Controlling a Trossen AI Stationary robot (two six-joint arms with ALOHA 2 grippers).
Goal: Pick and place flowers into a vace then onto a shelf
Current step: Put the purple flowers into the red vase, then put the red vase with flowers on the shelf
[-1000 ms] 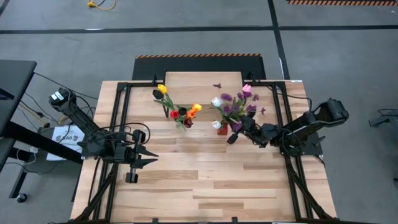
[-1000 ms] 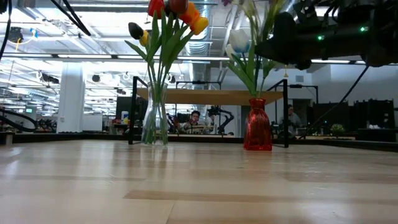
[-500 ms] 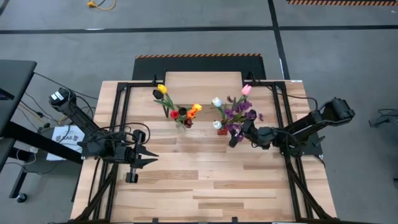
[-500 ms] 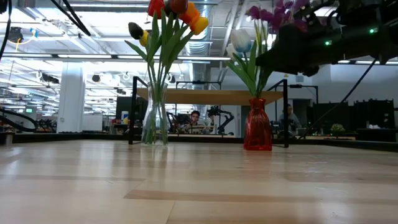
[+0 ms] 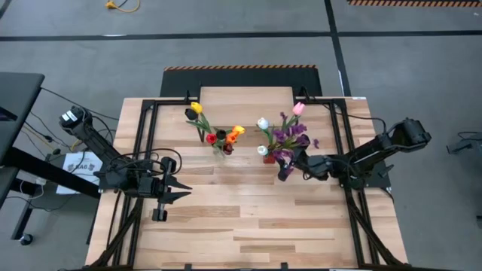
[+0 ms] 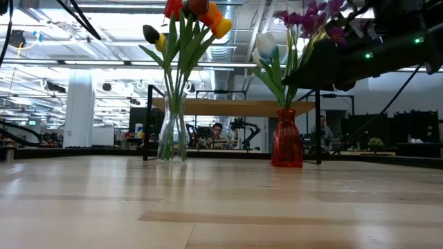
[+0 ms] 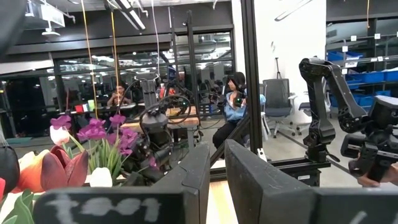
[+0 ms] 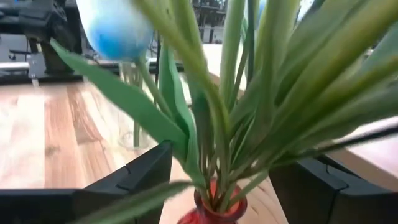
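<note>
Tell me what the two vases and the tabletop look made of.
Clear vase: likely glass, transparent, stems visible inside. Red vase: glossy translucent red, glass or plastic, hard to tell. Tabletop: light wooden planks with visible grain and a smooth finish.

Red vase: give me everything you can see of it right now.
The red vase is translucent red, glass by the look, bulbous with a narrow neck. It stands upright on the table, in front of the shelf. Green stems, a white tulip and purple sprigs fill it. The right gripper straddles those stems, fingers open.

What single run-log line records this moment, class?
right gripper: open beside flowers in red vase | left gripper: shut, idle | clear vase: filled | shelf: behind vases
</note>
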